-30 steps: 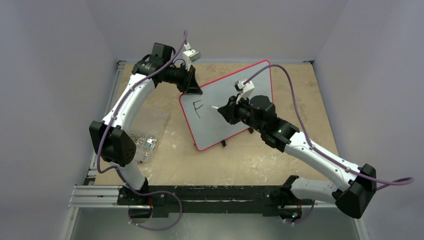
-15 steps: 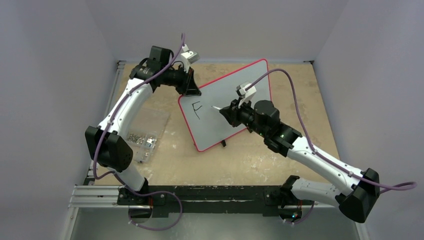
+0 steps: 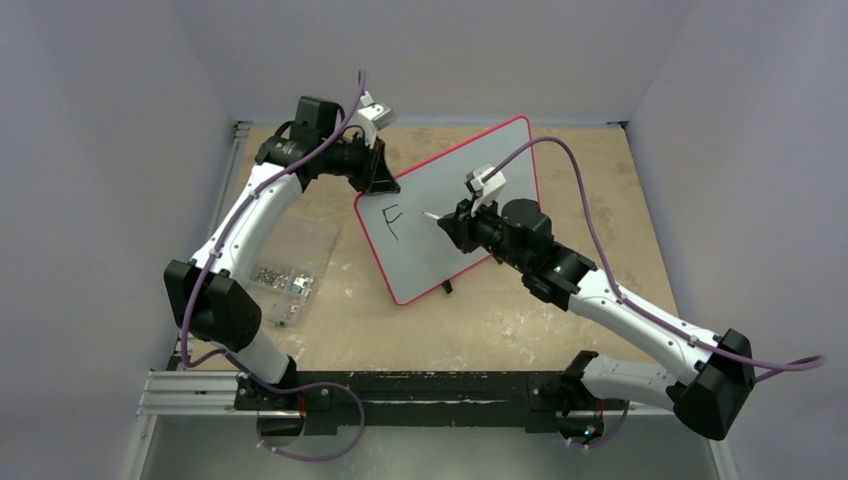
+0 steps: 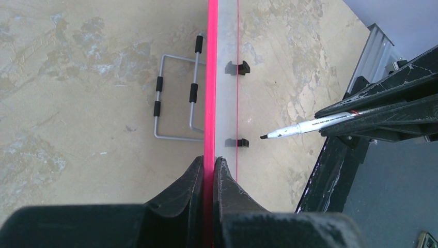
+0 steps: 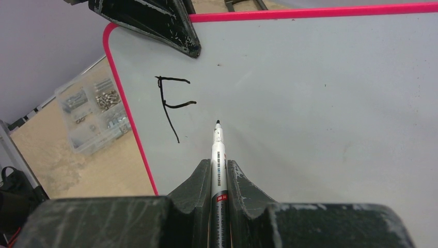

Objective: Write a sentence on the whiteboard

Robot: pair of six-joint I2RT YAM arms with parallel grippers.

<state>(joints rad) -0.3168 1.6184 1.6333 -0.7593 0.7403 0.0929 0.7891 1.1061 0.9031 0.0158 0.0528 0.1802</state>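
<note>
The whiteboard (image 3: pixel 420 262), white with a red rim, stands tilted up off the table. My left gripper (image 3: pixel 385 183) is shut on its upper left rim (image 4: pixel 210 77), one finger on each side (image 4: pixel 209 161). One black letter "F" (image 3: pixel 393 220) (image 5: pixel 173 103) is all of the sentence that shows. My right gripper (image 3: pixel 450 222) (image 5: pixel 219 164) is shut on a white marker (image 5: pixel 218 155). The marker (image 4: pixel 304 126) points its black tip at the board just right of the "F". The left wrist view shows a small gap between tip and board face.
A clear plastic box of screws (image 3: pixel 285 280) (image 5: pixel 95 111) lies on the table left of the board. A wire stand (image 4: pixel 175 98) lies behind the board, and black feet (image 4: pixel 237 67) jut from its lower edge. Grey walls close in on three sides.
The left arm has drawn the board's held corner slightly left and back. The right gripper with the marker has stayed almost in place. The writing is unchanged.
</note>
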